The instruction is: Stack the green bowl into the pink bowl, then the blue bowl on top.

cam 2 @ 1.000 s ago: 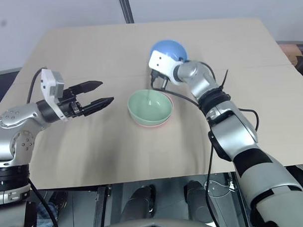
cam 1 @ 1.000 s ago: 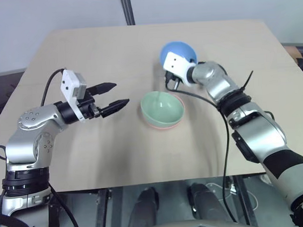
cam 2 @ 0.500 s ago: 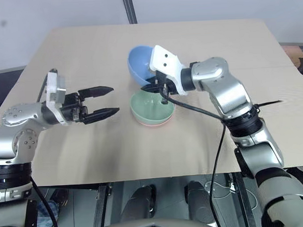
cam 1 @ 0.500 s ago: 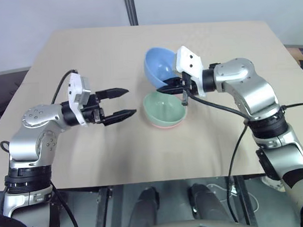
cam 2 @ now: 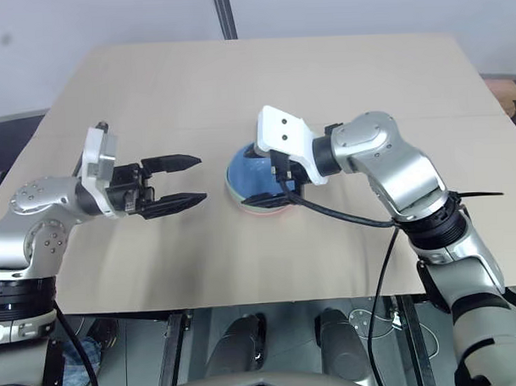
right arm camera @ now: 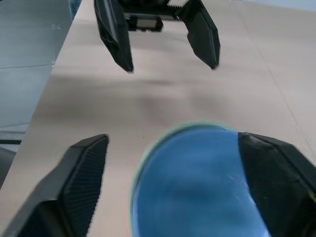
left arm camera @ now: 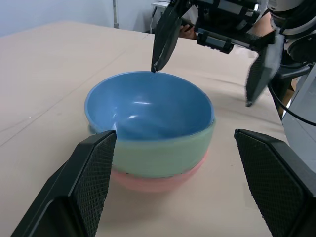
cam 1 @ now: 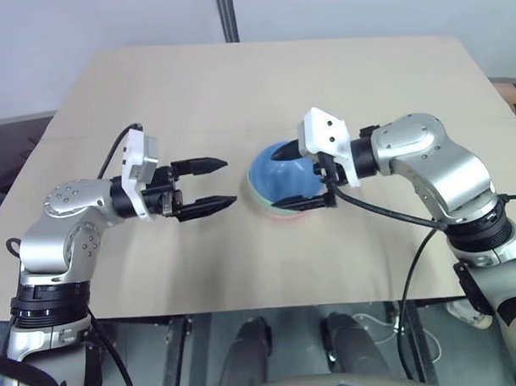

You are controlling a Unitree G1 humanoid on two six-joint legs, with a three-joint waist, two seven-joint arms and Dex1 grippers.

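Note:
The blue bowl (cam 1: 279, 177) sits nested in the green bowl (left arm camera: 163, 153), which sits in the pink bowl (left arm camera: 153, 180), near the middle of the table. In the head views the green and pink bowls show as thin rims under the blue one. My right gripper (cam 1: 290, 180) is open, with one finger by the stack's far rim and the other by its near side, holding nothing. Left of the stack, my left gripper (cam 1: 215, 183) points at it, open and empty, a short gap away. The left wrist view shows the right gripper (left arm camera: 201, 86) behind the stack.
The beige table (cam 1: 152, 86) stretches wide around the stack. A dark pole (cam 1: 226, 16) rises behind its far edge. A black cable (cam 1: 386, 210) hangs from my right wrist over the table's near right part.
My right gripper carried the blue bowl from the far side down into the green bowl and let go, its jaws now wide. The left gripper has stayed almost where it was.

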